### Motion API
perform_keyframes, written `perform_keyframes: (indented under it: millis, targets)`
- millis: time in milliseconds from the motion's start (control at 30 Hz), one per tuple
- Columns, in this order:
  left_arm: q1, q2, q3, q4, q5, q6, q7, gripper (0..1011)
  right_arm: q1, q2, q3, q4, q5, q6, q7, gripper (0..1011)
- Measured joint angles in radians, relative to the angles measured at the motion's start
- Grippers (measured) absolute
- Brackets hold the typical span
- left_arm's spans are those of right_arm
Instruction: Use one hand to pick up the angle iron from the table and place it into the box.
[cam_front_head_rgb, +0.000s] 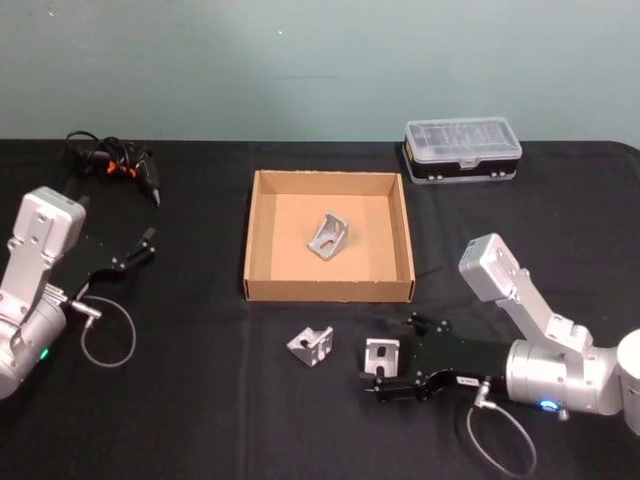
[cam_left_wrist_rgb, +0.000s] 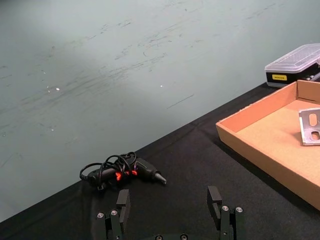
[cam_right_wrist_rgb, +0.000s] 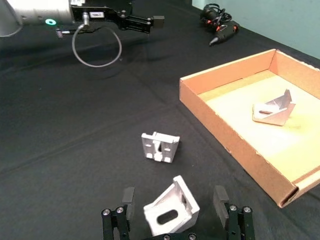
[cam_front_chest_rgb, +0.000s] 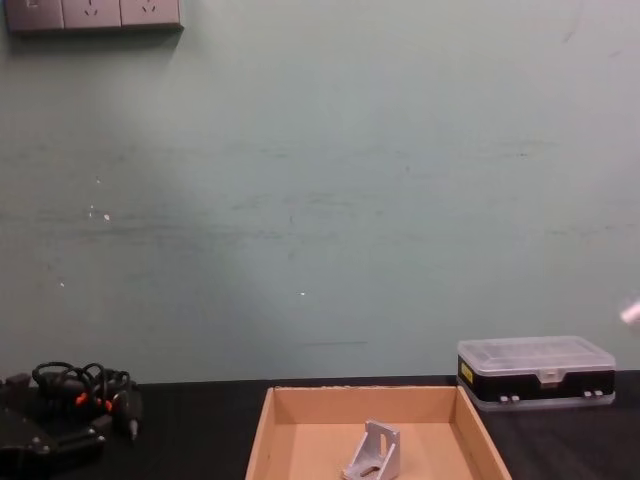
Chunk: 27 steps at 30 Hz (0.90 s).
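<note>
Over on the left, the left gripper (cam_front_head_rgb: 148, 240) just hangs low over the table (cam_front_head_rgb: 200, 400) with its fingers (cam_left_wrist_rgb: 122, 202) spread apart and nothing between them. A bit further back there's a black corded tool (cam_front_head_rgb: 115, 165) with orange bits, lying near the table's far edge. In the middle sits the box (cam_front_head_rgb: 262, 240), and the first angle iron (cam_front_head_rgb: 330, 237) is already inside it, roughly mid-floor and clear of the walls. Just in front of the box, the second angle iron (cam_front_head_rgb: 311, 346) sits loose on the table. Right beside it is the third angle iron (cam_front_head_rgb: 381, 356), also down on the table, and the right gripper (cam_front_head_rgb: 400, 358) is low around it, one finger on each side. The jaws are wide open, though, with a visible gap either side in the right wrist view, so no grip. A black case with a clear lid (cam_front_head_rgb: 462, 150) sits at the back right.
</note>
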Motion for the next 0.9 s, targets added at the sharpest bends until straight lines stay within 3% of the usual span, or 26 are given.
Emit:
perform_keyframes:
  millis: [233,500,700,900]
  targets:
    - [0.000,0.000,0.000,0.000,0.000,0.000,0.000,1011,0.032,-0.037,-0.019,0.058,0.005,-0.016,0.000,1003]
    - [0.000,0.000,0.000,0.000,0.000,0.000,0.000,1011,0.032,-0.036,-0.019,0.056,0.005,-0.017,-0.001,1003]
    - [0.000,0.000,0.000,0.000,0.000,0.000,0.000,1012,0.030,-0.034,-0.018,0.053,0.005,-0.017,-0.001,907]
    - [0.000,0.000,0.000,0.000,0.000,0.000,0.000,1011,0.028,-0.033,-0.017,0.051,0.005,-0.016,-0.001,741]
